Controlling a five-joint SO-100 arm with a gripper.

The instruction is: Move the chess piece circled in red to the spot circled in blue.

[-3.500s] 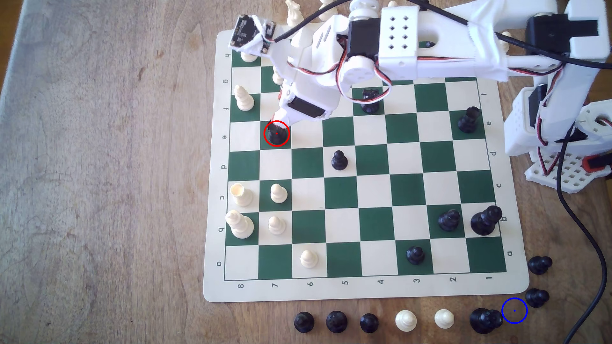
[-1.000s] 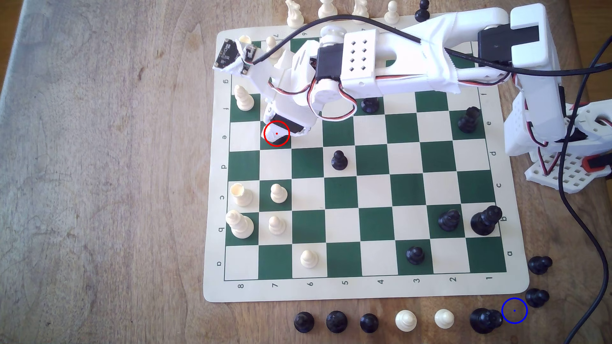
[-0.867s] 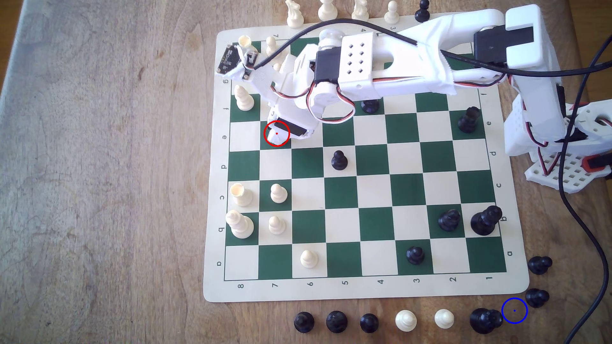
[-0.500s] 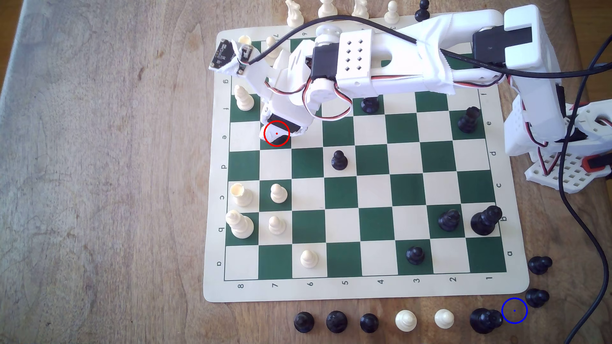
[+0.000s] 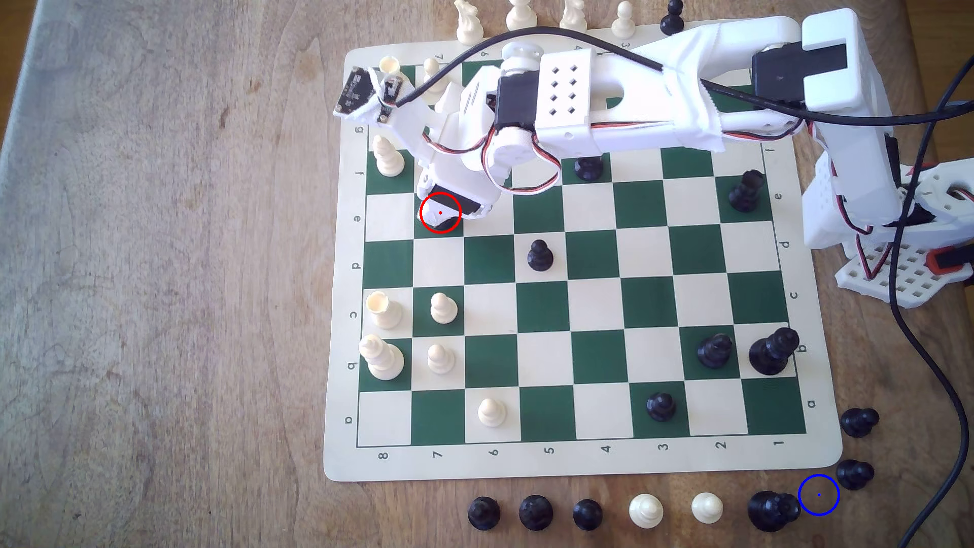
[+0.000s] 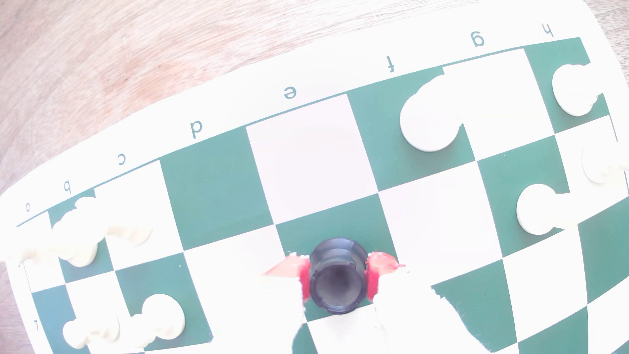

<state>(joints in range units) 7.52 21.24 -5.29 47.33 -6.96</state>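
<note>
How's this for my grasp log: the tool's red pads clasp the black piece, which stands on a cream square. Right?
Not quite: the square is green, not cream, as the wrist view shows. The rest holds: the tool's red pads clasp the black piece, which stands on it.

Exterior view high overhead, whole chessboard [image 5: 580, 463], wrist view close, looking down (shared: e–f squares)

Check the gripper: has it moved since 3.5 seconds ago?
Yes. In the exterior view the gripper has come down from beside the red circle to inside it, its red pads flanking the black piece.
</note>
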